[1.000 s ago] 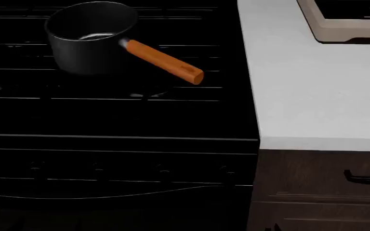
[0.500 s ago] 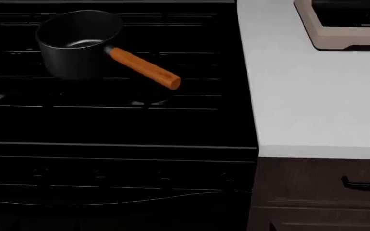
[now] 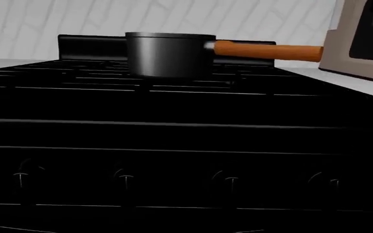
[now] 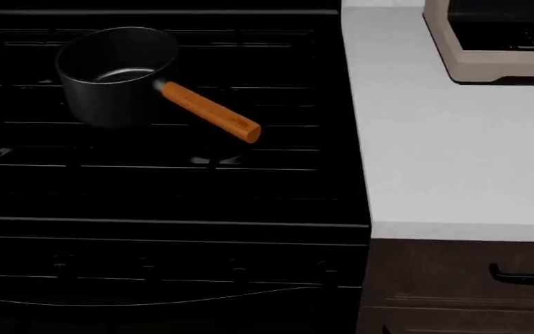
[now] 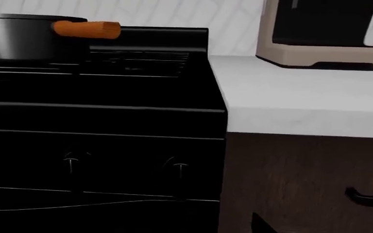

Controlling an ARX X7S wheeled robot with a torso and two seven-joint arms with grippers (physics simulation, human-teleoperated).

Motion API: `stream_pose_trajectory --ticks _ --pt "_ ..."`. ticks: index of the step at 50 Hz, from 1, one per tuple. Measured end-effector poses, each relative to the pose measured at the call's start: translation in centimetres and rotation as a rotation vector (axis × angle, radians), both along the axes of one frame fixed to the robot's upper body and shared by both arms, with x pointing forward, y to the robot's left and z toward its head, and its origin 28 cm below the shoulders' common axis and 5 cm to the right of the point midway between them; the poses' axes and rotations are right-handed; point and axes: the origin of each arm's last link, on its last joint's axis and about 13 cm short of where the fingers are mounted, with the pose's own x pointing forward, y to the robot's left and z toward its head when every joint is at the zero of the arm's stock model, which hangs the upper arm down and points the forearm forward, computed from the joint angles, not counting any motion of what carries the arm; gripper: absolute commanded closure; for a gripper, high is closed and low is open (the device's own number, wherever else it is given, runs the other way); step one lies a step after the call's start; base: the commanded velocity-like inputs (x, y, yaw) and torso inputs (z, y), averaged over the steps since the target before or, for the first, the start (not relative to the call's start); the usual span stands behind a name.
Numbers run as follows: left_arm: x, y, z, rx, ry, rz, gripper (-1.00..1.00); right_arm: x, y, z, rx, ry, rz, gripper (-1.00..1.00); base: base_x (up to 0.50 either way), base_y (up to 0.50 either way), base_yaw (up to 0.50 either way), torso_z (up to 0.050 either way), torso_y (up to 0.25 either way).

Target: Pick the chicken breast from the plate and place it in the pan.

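The pan (image 4: 114, 73), a deep matte black saucepan with an orange-brown wooden handle (image 4: 209, 111), stands on the black stove's back left grate. It looks empty inside. It also shows in the left wrist view (image 3: 168, 54) and in the right wrist view (image 5: 25, 41). The chicken breast and the plate are out of view in every frame. Neither gripper shows in the head view, and only a dark fingertip shows at the bottom edge of the right wrist view. Both wrist cameras look at the stove front from low down.
A black stove (image 4: 170, 188) with front knobs (image 3: 127, 178) fills the left. A white countertop (image 4: 452, 139) lies to its right, with a beige appliance (image 4: 494, 42) at the back. A dark cabinet drawer with a black handle (image 4: 525, 277) sits below the counter.
The head view has shifted: the pan and stove sit lower in the picture than a second ago, and the pan has slid left then slightly right. Nothing on the stove itself has moved.
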Motion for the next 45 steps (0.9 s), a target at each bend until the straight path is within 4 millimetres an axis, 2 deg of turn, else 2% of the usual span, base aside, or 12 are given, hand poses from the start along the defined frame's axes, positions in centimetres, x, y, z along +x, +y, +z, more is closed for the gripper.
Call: stream_pose_trajectory --ticks 6,10,21,27,31,34,41,45 --pt "-0.1 0.1 0.2 -0.009 0.002 -0.001 -1.0 0.0 0.0 0.0 -0.002 0.0 0.001 -1.0 0.0 0.0 0.0 0.033 0.004" --pt "0.0 0.4 1.6 -0.022 -0.012 -0.008 -1.0 0.1 -0.3 1.1 -0.011 -0.02 0.005 -1.0 0.0 0.0 0.0 0.0 0.0" --pt "0.6 0.2 10.9 -0.05 -0.084 -0.076 -1.0 1.1 -1.0 6.2 -0.043 -0.122 0.012 -1.0 0.0 0.0 0.0 0.0 0.0" --pt "-0.4 1.0 14.2 -0.039 -0.112 -0.105 -1.0 0.6 -2.2 7.9 -0.069 -0.185 0.001 -1.0 0.0 0.0 0.0 0.0 0.0" --pt "-0.8 2.3 15.3 -0.022 -0.125 -0.117 -1.0 -0.1 -3.0 8.6 -0.085 -0.219 -0.011 -1.0 0.0 0.0 0.0 0.0 0.0" --pt "-0.9 3.2 15.7 -0.009 -0.132 -0.125 -1.0 0.2 -3.2 10.1 -0.091 -0.245 -0.015 -1.0 0.0 -0.07 0.0 0.0 0.0" --pt "-0.8 5.3 16.1 0.007 -0.132 -0.136 -1.0 0.6 -3.4 12.4 -0.101 -0.266 -0.022 -1.0 0.0 -0.49 0.0 0.0 0.0" --pt "-0.7 6.1 16.1 0.006 -0.13 -0.148 -1.0 0.6 -3.5 13.1 -0.111 -0.275 -0.026 -1.0 0.0 -0.02 0.0 0.0 0.0"
